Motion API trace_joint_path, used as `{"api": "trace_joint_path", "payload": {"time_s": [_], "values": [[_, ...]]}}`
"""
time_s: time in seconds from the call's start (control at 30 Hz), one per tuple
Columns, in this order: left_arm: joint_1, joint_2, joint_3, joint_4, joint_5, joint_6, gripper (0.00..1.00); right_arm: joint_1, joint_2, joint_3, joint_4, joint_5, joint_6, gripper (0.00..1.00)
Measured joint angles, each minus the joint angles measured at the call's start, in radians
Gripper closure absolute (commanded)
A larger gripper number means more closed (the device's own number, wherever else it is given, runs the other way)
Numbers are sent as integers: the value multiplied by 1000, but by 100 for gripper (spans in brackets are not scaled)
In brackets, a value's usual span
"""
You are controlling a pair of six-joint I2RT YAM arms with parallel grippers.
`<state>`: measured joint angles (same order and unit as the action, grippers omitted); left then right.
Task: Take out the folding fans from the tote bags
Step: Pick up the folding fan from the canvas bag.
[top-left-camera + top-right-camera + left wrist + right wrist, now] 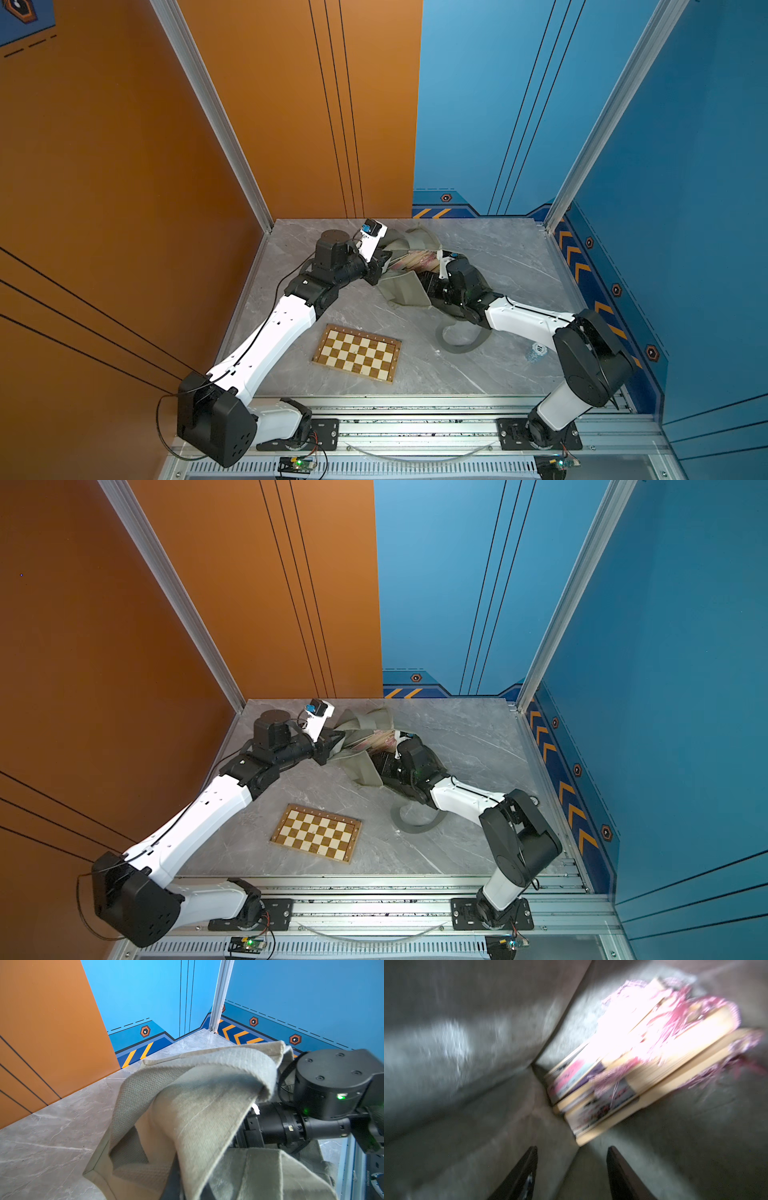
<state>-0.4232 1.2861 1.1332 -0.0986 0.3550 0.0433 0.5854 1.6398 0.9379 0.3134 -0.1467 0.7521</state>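
The left claw [379,266] pinches the bag [405,289] rim to hold it open, and the right claw [572,1148], spread and empty inside, should slide straight to the fans [623,1076] (stacked deep in the bag) and pinch just one.

The left gripper [383,266] meets the olive tote bag [405,289]; folding fans [417,261] show inside; 1 chessboard [356,353] lies apart.

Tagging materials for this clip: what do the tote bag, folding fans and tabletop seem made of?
Tote bag: matte grey-green woven cloth; weave visible. Folding fans: pale wood or bamboo ribs, pink printed leaves, paper or fabric; blurred. Tabletop: grey veined stone look, perhaps laminate.
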Motion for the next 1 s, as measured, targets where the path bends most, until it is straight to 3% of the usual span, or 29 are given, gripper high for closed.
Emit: {"api": "trace_joint_path", "payload": {"time_s": [0.23, 0.6, 1.0], "values": [[-21, -8, -23, 50, 4, -19, 100, -100, 70, 35, 13, -40, 134, 34], [-104, -51, -37, 41, -183, -83, 100, -179, 123, 274, -123, -159, 241, 29], [-281, -54, -56, 4, -416, -87, 100, -205, 214, 208, -50, -193, 266, 30]]}}
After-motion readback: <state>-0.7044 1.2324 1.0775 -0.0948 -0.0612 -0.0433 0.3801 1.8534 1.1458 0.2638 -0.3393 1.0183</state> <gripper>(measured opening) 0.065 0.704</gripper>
